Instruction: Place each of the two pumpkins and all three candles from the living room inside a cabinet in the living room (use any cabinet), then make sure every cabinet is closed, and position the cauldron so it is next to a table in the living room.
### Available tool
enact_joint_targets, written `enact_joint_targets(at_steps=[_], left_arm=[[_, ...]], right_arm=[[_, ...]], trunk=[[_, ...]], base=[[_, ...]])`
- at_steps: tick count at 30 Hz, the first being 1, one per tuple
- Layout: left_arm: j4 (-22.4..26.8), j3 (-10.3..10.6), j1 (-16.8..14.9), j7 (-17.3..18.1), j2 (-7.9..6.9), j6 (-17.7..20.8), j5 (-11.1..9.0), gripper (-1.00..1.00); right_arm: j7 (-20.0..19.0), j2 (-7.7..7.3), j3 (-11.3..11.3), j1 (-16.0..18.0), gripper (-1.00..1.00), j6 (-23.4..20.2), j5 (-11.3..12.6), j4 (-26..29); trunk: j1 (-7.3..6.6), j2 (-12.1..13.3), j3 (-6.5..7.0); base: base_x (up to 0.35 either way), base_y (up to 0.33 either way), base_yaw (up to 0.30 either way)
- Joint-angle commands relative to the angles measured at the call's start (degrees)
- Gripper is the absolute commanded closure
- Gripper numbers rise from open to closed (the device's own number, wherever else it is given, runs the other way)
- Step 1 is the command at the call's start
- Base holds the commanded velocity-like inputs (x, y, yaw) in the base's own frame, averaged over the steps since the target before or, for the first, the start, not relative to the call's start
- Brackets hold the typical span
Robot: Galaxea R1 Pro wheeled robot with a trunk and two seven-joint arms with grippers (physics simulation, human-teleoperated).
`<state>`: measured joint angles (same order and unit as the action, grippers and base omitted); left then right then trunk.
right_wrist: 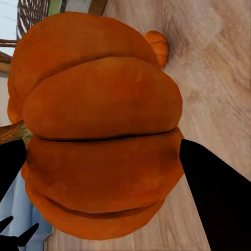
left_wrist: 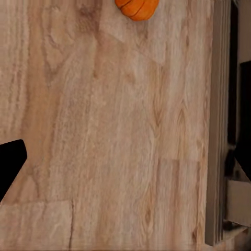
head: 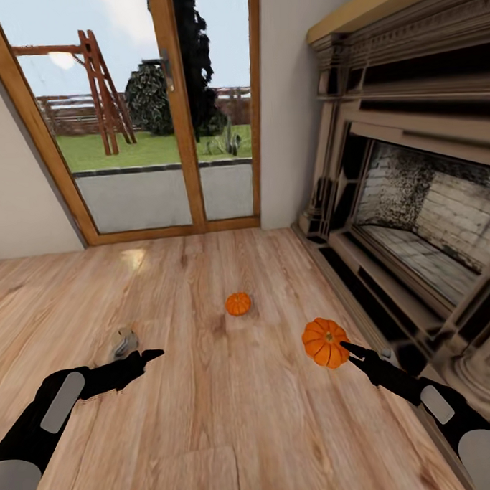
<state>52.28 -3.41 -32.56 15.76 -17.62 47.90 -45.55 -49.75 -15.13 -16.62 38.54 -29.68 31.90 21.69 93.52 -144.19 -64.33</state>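
Between the right gripper's (head: 345,349) dark fingers (right_wrist: 219,204) sat a pumpkin (head: 325,342), its ribbed flank pressed by a finger on either side in the right wrist view, so the jaws were closed on it and held it above the floor (head: 211,419). Just to its right ran the stepped base of the stone fireplace (head: 416,214), leaving little room on that side, while the planks to the left lay open. At the left, the other gripper (head: 152,355) hovered low over the boards; one black fingertip (left_wrist: 10,162) showed at the edge of the left wrist view, and whether those jaws were wide or narrow could not be told. Just beyond that gripper lay a small grey candle (head: 124,342) on the floor, near the fingertips but apart from them. A second pumpkin (head: 238,303) rested on the wood between the two arms and farther ahead, well clear of both grippers. Past it the light wood floor ran to a glass door (head: 134,114) in a wooden frame, with a white wall (head: 288,99) between door and fireplace.
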Motion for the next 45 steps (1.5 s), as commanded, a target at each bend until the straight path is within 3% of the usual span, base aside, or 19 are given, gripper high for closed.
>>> enact_joint_targets(at_steps=[1, 18, 27, 33, 35, 39, 45], left_arm=[[0.00, -0.13, -0.03, 0.17, -0.10, 0.40, 0.18, -1.00], [-0.62, -0.17, -0.05, -0.10, -0.66, 0.65, 0.32, -1.00], [-2.42, -0.22, -0.01, 0.84, -0.59, -1.06, 0.07, -1.00], [-10.88, -0.15, -0.80, 6.33, -0.50, -8.86, 0.10, -1.00], [-14.67, -0.08, -2.06, 10.67, -0.49, -10.74, 0.21, -1.00], [-18.31, 0.15, -3.51, 15.71, -0.52, -11.89, 0.23, -1.00], [-18.89, 1.19, -3.79, 17.33, -0.57, -12.10, 0.20, -1.00]], right_arm=[[-0.08, 0.01, -0.29, 0.05, 1.00, -0.60, 0.62, 0.02], [-0.08, 0.01, -0.26, 0.05, 1.00, -0.56, 0.61, 0.02], [-0.41, 0.01, -0.34, 0.05, 1.00, -0.26, 0.68, 0.10], [-0.64, -0.02, -0.35, 0.05, 1.00, -0.21, 0.76, 0.16], [-0.67, -0.01, -0.35, 0.05, 1.00, -0.25, 0.78, 0.18], [-0.63, 0.05, -0.35, 0.05, 1.00, -0.22, 0.78, 0.19], [-0.38, 0.09, -0.35, 0.05, 1.00, -0.24, 0.72, 0.19]], trunk=[[0.02, -0.02, -0.05], [0.02, -0.02, -0.05], [0.02, -0.02, -0.05], [0.02, -0.02, -0.05], [0.02, -0.02, -0.05], [0.02, -0.02, -0.05], [0.02, -0.02, -0.05]], base=[[0.330, 0.000, 0.000], [0.333, 0.003, 0.000], [0.172, 0.028, 0.000], [0.025, 0.002, 0.000], [0.005, 0.000, 0.000], [0.001, 0.000, 0.000], [0.045, 0.028, 0.000]])
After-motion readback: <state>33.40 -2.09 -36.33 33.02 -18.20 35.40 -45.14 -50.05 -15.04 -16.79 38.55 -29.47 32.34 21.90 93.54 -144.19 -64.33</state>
